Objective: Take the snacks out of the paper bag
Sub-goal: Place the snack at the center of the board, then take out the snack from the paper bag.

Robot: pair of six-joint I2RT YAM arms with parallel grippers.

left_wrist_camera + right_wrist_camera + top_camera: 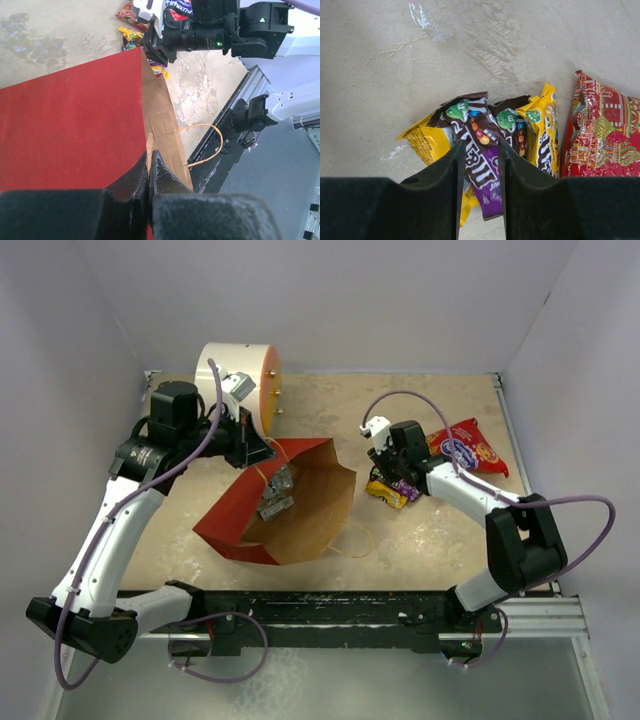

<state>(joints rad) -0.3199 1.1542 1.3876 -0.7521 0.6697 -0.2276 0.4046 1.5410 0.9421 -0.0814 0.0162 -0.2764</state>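
Observation:
The red paper bag (262, 530) lies on its side with its brown mouth open toward the right. My left gripper (257, 452) is shut on the bag's cord handle; in the left wrist view the jaws (149, 156) pinch the cord. Silver-grey packets (276, 494) show inside the mouth. My right gripper (386, 470) hovers open over yellow-purple packets (392, 490) on the table. In the right wrist view a brown-purple packet (482, 165) lies under the gap between the fingers (479, 146). The larger red bag with a blue oval logo (466, 450) lies beside them.
A white-and-orange cylinder (240, 375) stands at the back left, behind the left wrist. A cord handle (205, 142) trails from the bag's mouth toward the black base rail (330, 608). White walls close in the table.

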